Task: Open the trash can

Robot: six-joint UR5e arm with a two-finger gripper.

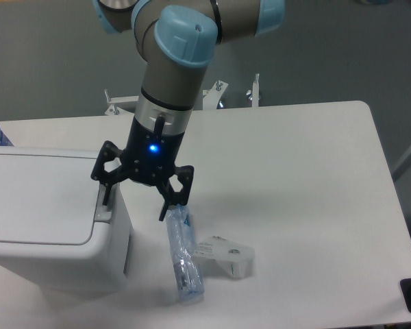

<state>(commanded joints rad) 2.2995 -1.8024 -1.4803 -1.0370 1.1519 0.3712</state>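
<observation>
the trash can sat at the table's left edge, lid down, its left side cut off by the frame. the gripper hung with fingers spread apart, one fingertip hiding part of the grey tab; contact was unclear. a clear bottle lay beside a small white block.

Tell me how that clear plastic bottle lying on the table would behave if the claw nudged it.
The clear plastic bottle lies on its side, so it would probably roll. It looks crumpled and empty, so likely light and squashy. The open claw hangs well above its cap end.
</observation>
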